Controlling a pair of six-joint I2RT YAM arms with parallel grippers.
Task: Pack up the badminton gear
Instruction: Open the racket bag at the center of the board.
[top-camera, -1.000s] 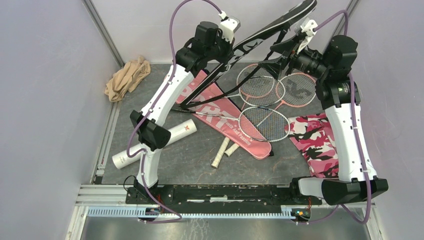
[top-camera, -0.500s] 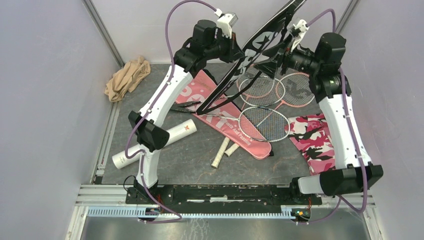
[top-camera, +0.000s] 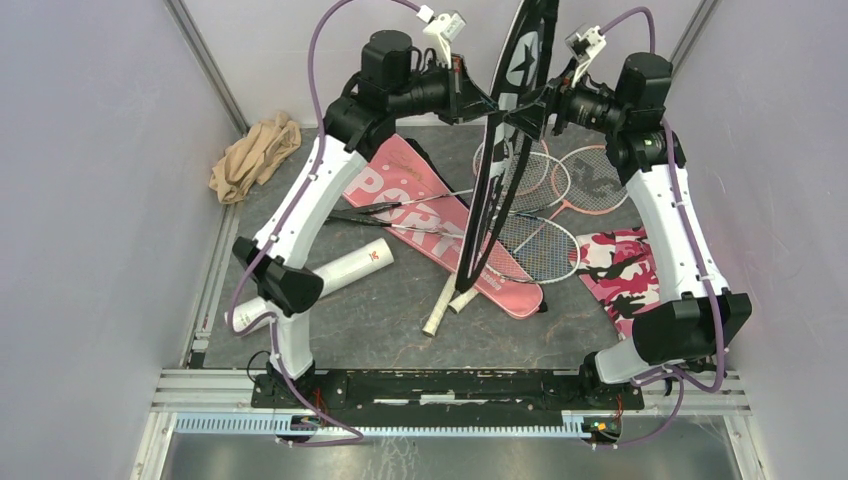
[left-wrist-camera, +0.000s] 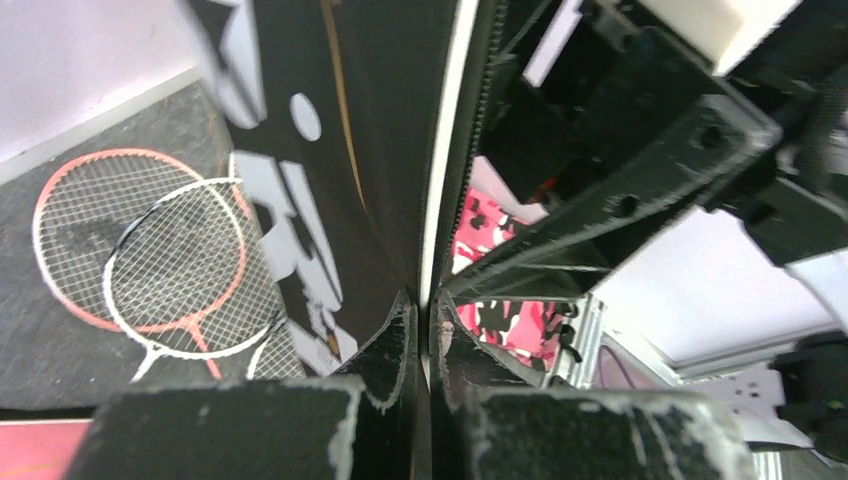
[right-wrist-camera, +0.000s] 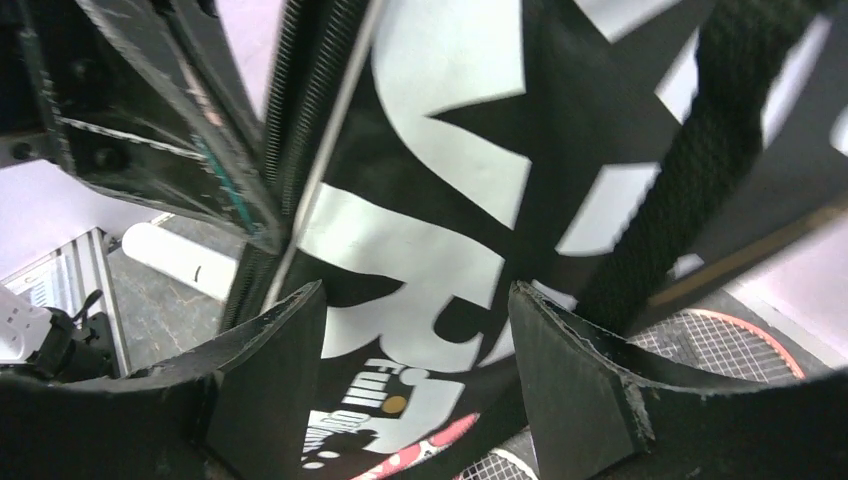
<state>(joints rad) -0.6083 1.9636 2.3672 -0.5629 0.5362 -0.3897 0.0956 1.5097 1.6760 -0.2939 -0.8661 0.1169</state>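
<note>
A black racket-shaped bag (top-camera: 500, 150) with white lettering hangs almost upright above the table. My left gripper (top-camera: 487, 104) is shut on its edge (left-wrist-camera: 425, 300), near the top. My right gripper (top-camera: 532, 112) is open on the bag's other side, its fingers (right-wrist-camera: 270, 370) spread in front of the lettered face (right-wrist-camera: 440, 220) without pinching it. Below lie a pink bag (top-camera: 410, 200) lettered SPORT, pink-framed rackets (top-camera: 530, 245) with white handles (top-camera: 445, 300), and a long white tube (top-camera: 330, 278).
A beige cloth (top-camera: 255, 155) lies bunched at the back left corner. A pink camouflage cloth (top-camera: 625, 270) lies on the right beside the right arm. The black bag's strap (right-wrist-camera: 690, 150) hangs near my right fingers. Grey walls close in on both sides.
The black bag has swung from a slant across the back to nearly upright. Both grippers have moved slightly closer together. The right jaws have narrowed slightly.
</note>
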